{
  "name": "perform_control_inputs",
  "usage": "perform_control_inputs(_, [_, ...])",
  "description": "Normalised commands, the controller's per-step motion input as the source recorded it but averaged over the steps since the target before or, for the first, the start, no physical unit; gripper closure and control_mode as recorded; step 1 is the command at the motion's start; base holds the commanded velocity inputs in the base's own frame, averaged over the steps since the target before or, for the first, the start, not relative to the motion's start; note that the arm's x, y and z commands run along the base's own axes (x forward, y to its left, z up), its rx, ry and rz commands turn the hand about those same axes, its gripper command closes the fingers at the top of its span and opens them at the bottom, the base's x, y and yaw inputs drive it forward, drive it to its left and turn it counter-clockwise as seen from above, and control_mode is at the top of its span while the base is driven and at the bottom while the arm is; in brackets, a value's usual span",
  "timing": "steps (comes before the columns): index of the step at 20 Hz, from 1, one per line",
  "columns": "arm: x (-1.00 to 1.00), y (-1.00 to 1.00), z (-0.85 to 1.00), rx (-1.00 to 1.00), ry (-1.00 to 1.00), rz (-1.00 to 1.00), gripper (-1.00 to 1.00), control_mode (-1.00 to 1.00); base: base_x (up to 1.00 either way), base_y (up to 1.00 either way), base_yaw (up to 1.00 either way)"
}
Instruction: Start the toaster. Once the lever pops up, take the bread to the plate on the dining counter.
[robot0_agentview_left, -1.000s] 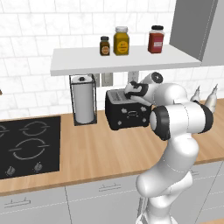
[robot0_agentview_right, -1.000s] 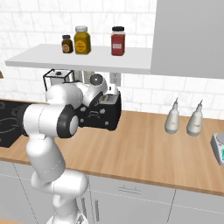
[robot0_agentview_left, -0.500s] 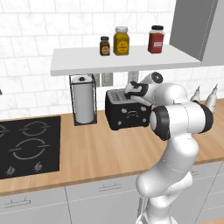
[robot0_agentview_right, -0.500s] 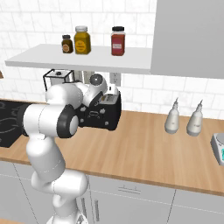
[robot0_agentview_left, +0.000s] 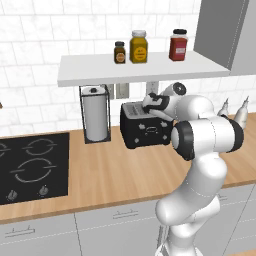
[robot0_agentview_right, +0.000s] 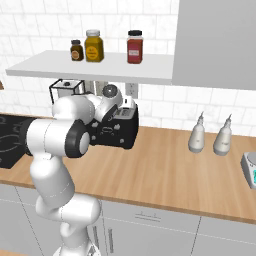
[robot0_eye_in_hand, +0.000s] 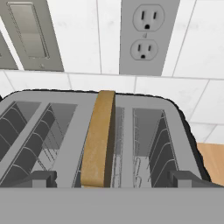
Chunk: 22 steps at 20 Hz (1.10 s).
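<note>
We have the gripper (robot0_eye_in_hand: 112, 183) poised just above the toaster (robot0_agentview_left: 146, 130), jaws spread wide and holding nothing. The bread (robot0_eye_in_hand: 99, 139) stands on edge in the slot at 12 o'clock from the fingertips (robot0_eye_in_hand: 40, 178), its top crust proud of the silvery top. We judge it light, stiff and crumbly, so a gentle pinch across its flat faces near the exposed top edge looks best; squeeze hard and it may crack. The toaster sits on the counter (robot0_agentview_left: 115, 172) below the shelf (robot0_agentview_left: 140, 67), at 3 o'clock from the paper towel roll (robot0_agentview_left: 95, 113)

White tiled wall (robot0_agentview_left: 35, 45), white shelf (robot0_agentview_left: 135, 70), wood counter (robot0_agentview_left: 115, 170), grey cabinet (robot0_agentview_right: 220, 40), outlet (robot0_eye_in_hand: 146, 35)
</note>
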Motion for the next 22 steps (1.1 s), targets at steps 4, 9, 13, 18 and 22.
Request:
perform_control_inputs(4, [0.00, 0.00, -0.01, 0.00, 0.00, 0.00, -1.00, -1.00, 0.00, 0.00, 0.00])
perform_control_inputs(9, [0.07, 0.01, -0.06, 0.00, 0.00, 0.00, -1.00, -1.00, 0.00, 0.00, 0.00])
perform_control_inputs(13, [0.15, 0.04, -0.11, 0.00, 0.00, 0.00, -1.00, -1.00, 0.00, 0.00, 0.00])
perform_control_inputs(18, [0.20, 0.01, -0.17, 0.00, 0.00, 0.00, -1.00, -1.00, 0.00, 0.00, 0.00])
perform_control_inputs(22, [0.19, 0.00, -0.18, 0.00, 0.00, 0.00, -1.00, -1.00, 0.00, 0.00, 0.00])
